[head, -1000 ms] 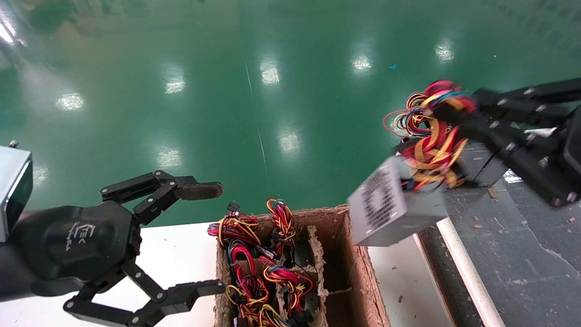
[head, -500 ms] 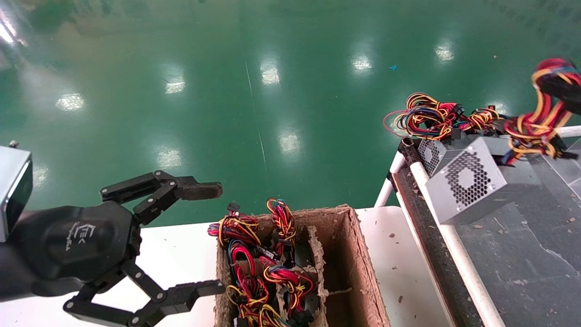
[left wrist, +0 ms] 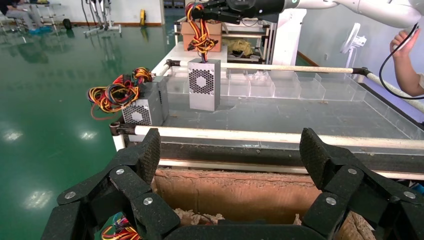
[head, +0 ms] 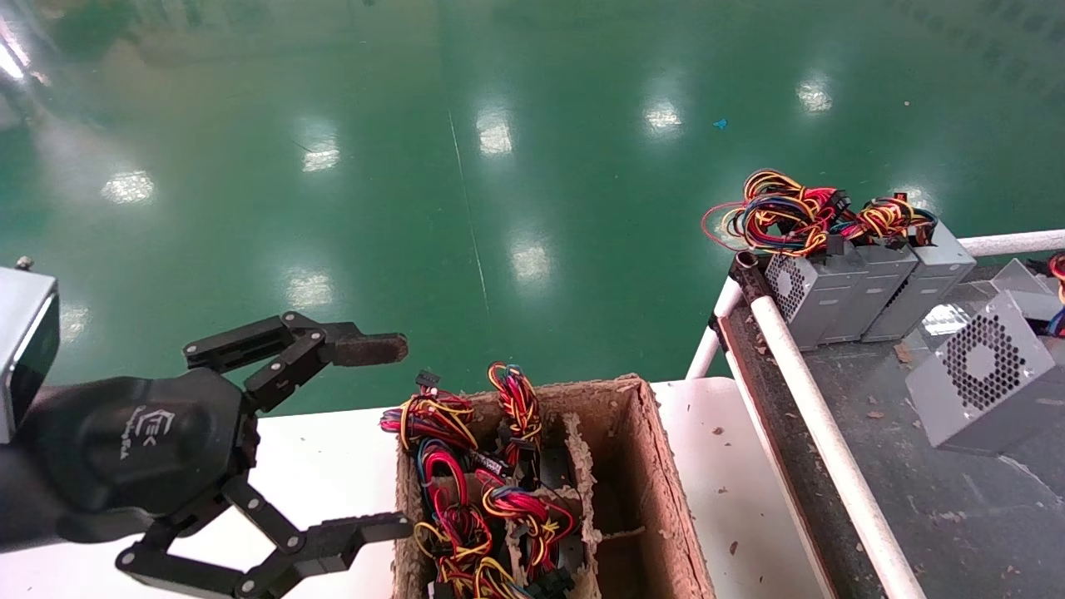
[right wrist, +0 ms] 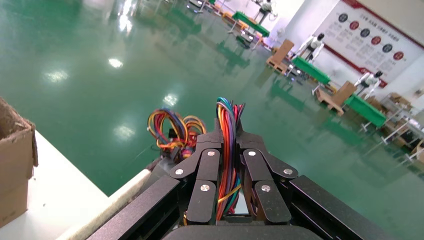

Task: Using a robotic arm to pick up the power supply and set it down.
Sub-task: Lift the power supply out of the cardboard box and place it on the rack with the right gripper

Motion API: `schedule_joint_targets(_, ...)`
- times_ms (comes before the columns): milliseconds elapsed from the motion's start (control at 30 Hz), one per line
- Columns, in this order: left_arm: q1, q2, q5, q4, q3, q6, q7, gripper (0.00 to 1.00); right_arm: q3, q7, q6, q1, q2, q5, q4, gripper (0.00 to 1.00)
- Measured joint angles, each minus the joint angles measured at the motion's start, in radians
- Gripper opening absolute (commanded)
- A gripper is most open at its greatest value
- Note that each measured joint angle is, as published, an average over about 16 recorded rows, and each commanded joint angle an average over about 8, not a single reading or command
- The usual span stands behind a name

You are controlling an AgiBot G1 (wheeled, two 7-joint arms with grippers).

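The power supply [head: 982,378], a grey box with a round fan grille, sits tilted at the right edge of the head view, on or just above the dark belt [head: 907,499]. Its coloured wires [head: 1058,270] run up out of the picture. In the right wrist view my right gripper [right wrist: 229,132] is shut on that wire bundle [right wrist: 227,150]. The left wrist view shows the power supply [left wrist: 204,90] hanging upright from the right gripper [left wrist: 220,7], its base at the belt. My left gripper [head: 399,434] stands open and empty beside the cardboard box [head: 661,474].
The cardboard box holds several wired power supplies [head: 466,491] and stands on a white table [head: 316,466]. Three more power supplies [head: 865,279] line the belt's far corner. A white pipe rail [head: 824,433] edges the belt. A person's arm [left wrist: 407,50] shows beyond it.
The right gripper carried the power supply from above the box's right edge rightward and down over the belt, and has left the head view. The left arm has not moved.
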Motion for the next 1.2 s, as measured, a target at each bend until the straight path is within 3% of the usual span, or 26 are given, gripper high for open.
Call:
schedule_joint_targets(267,0.0,0.0,0.0,0.0,0.0,0.0,0.0,1.0,-0.08,0.001,0.0,0.084,-0.032,-0.047,-0.042,0.0)
schedule_joint_targets(767,0.0,0.0,0.0,0.0,0.0,0.0,0.0,1.0,-0.275,0.043,0.015,0.368,-0.14,-0.195,-0.086,0.0)
schedule_joint_targets(1200,0.0,0.0,0.0,0.0,0.001,0.0,0.0,1.0,-0.374,0.025,-0.005,0.551,-0.237,-0.292,-0.209,0.0)
